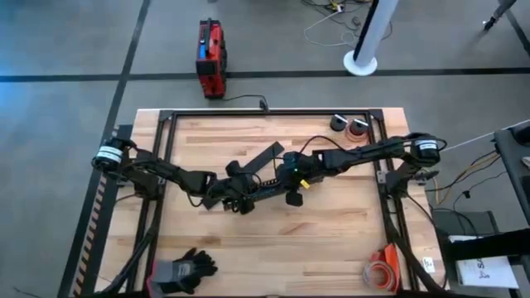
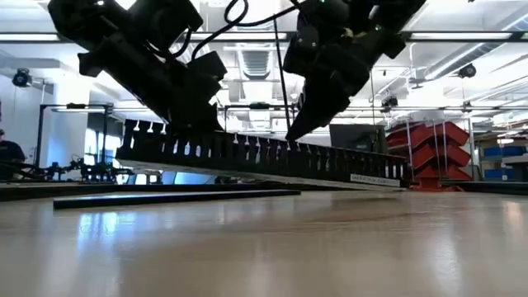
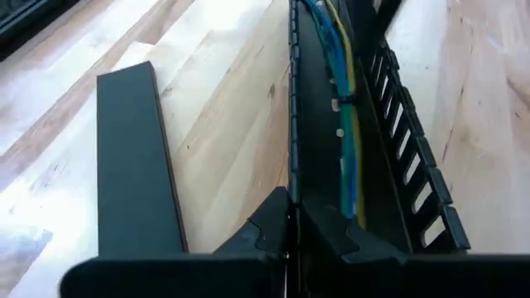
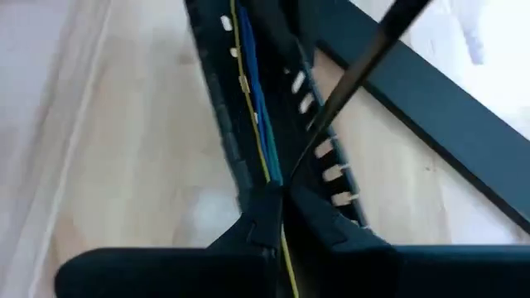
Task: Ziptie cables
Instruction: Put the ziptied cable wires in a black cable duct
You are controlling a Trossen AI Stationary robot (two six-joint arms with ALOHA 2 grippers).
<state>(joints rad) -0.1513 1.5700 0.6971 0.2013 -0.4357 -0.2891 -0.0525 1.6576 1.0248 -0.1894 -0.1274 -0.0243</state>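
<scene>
A long black comb-toothed slotted strip (image 1: 257,192) is held between both arms at the table's middle. In the low view it tilts, one end raised (image 2: 132,140), the other end (image 2: 392,176) low at the table. The cables (image 3: 344,124), thin blue, green and yellow wires, lie along the strip's channel. My left gripper (image 3: 290,223) is shut on the strip. My right gripper (image 4: 277,203) is shut where the yellow wire (image 4: 248,91) comes out of the channel. A thin black zip tie slants across the right wrist view. My left gripper pinches one side wall (image 3: 291,178) of the slotted strip between its two fingers, which lie along the strip. The held end is lifted off the table. My right gripper pinches the zip tie over the yellow wire (image 4: 273,174) between its two fingertips; the wire runs on below them (image 4: 288,257). The fingers point along the channel.
A flat black bar (image 1: 265,157) lies on the table beside the strip. Tape rolls (image 1: 349,126) stand at the far right, black gloves (image 1: 186,269) lie at the near left, a red coil (image 1: 383,271) at the near right. A black rail frame (image 1: 161,132) rims the table.
</scene>
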